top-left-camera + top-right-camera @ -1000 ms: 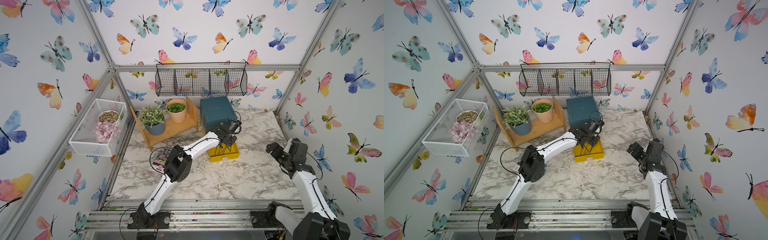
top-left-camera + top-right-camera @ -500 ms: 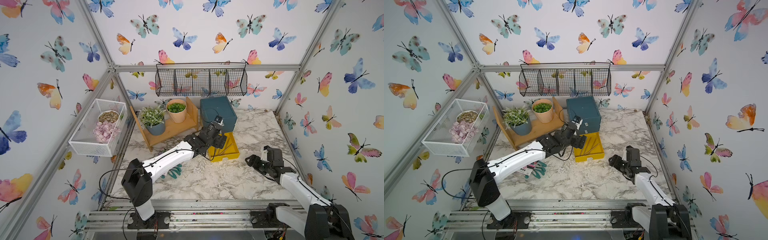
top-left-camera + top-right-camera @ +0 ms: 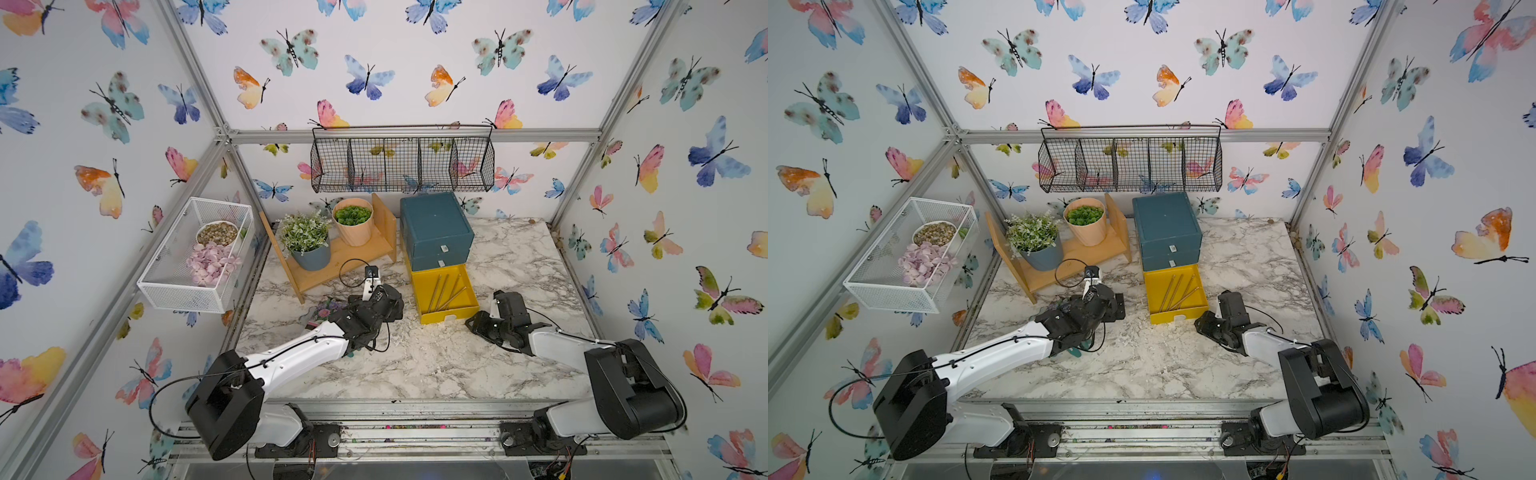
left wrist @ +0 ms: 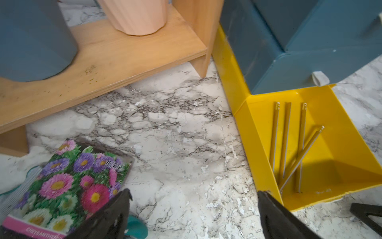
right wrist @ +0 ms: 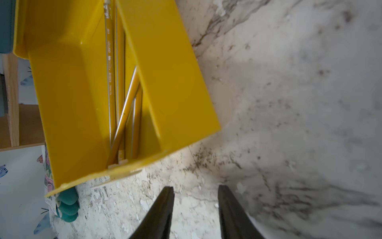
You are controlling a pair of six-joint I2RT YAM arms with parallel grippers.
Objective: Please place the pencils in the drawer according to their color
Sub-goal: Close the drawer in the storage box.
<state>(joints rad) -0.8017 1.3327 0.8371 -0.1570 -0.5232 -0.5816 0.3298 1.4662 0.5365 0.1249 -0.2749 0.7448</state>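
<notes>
The dark-teal chest point(image 3: 434, 224) point(image 3: 1165, 222) stands at the back of the table, and its two teal drawers are pushed in. Its yellow lowest drawer point(image 3: 451, 318) point(image 3: 1177, 318) point(image 4: 258, 132) point(image 5: 169, 72) is pulled out. Several gold-tan pencils point(image 3: 444, 289) point(image 3: 1177, 289) point(image 4: 286, 140) point(image 5: 110, 62) lie inside it, one slanted across the others. My left gripper point(image 3: 395, 301) point(image 3: 1117, 305) point(image 4: 194, 192) hovers low over the table beside the drawer's left wall, wide open and empty. My right gripper point(image 3: 473, 322) point(image 3: 1202, 322) point(image 5: 196, 187) sits just off the drawer's front right corner, open by a narrow gap with nothing in it.
A flower seed packet point(image 3: 328, 309) point(image 4: 68, 182) lies on something teal under my left arm. A wooden shelf point(image 3: 332, 257) point(image 4: 124, 53) holding two plant pots stands left of the chest. A black wire basket point(image 3: 401, 164) hangs on the back wall, and a white mesh basket point(image 3: 195, 257) hangs on the left wall.
My left arm drew back from over the yellow drawer, down and leftward, and its jaws opened wide. My right arm came down to the drawer's front right corner while its jaws narrowed.
</notes>
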